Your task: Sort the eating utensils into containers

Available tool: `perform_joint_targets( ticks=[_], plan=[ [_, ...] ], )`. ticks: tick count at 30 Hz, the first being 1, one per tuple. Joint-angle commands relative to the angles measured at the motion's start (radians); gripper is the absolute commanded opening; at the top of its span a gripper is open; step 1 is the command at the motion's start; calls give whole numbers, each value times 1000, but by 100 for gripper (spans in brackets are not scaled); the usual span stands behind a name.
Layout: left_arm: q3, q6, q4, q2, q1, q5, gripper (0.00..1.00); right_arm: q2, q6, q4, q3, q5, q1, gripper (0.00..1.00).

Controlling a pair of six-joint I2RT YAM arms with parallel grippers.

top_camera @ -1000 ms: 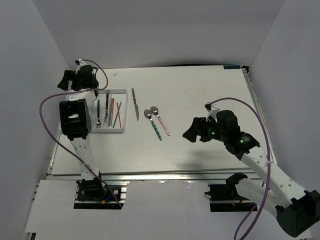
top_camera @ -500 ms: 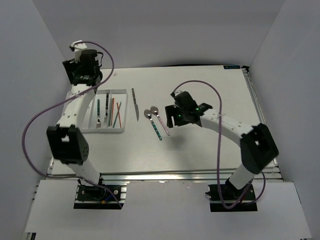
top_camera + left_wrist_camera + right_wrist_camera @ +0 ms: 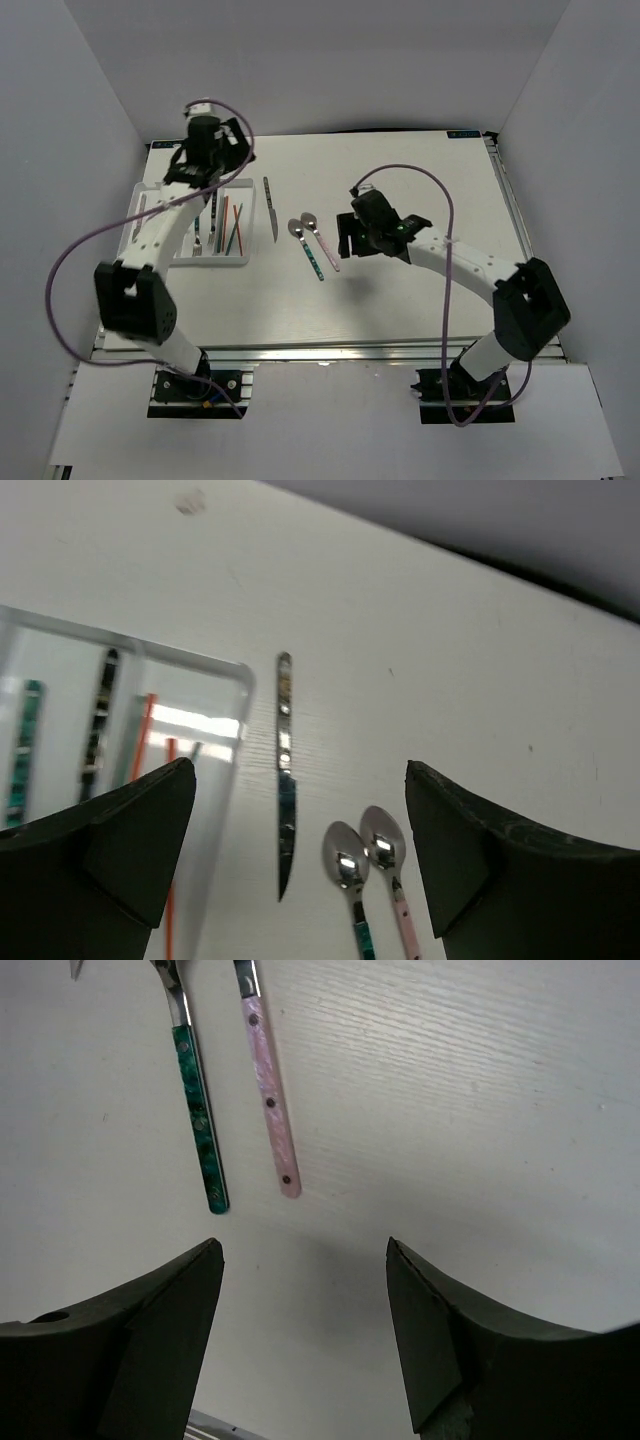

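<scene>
The white tray [image 3: 147, 212] lies at the left and holds a teal-handled fork [image 3: 197, 225], a dark-handled utensil [image 3: 213, 210] and red and green chopsticks [image 3: 234, 224]. On the table lie a knife [image 3: 270, 208], a teal-handled spoon [image 3: 309, 250] and a pink-handled spoon [image 3: 322, 240]. My left gripper [image 3: 226, 158] is open and empty above the tray's far right corner. Its wrist view shows the knife [image 3: 286, 780] between the fingers [image 3: 110, 840], both spoons [image 3: 345, 865] and the tray [image 3: 130, 650]. My right gripper [image 3: 345, 235] is open and empty just right of the spoons; both handles [image 3: 200, 1130] lie ahead of it [image 3: 303, 1250].
White walls close in the table on the left, back and right. A dark strip runs along the table's far edge [image 3: 400, 131]. Purple cables loop off both arms [image 3: 70, 260].
My left gripper swung right from the far left corner to over the tray's far right end. My right gripper, which had reached in from the near right, is still moving beside the spoons.
</scene>
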Motion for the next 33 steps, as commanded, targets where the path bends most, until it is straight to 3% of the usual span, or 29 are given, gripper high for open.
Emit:
perform_joint_targets(
  ticks=[1, 4, 5, 8, 15, 33],
  plan=[
    [95, -73, -49, 164, -83, 60, 94, -121, 39, 31, -111, 39, -23, 71],
    [253, -75, -112, 341, -157, 15, 85, -240, 28, 13, -184, 44, -51, 70],
    [329, -77, -131, 380, -172, -5, 78, -265, 22, 10, -227, 42, -58, 70],
    [453, -84, -204, 519, -172, -63, 71, -351, 11, -4, -287, 33, -75, 70],
    [599, -69, -287, 668, -163, -135, 66, -477, -27, -33, -370, 36, -81, 70],
    [506, -23, -212, 778, -88, -12, 54, -495, -42, 2, -394, -36, -81, 71]
  ],
)
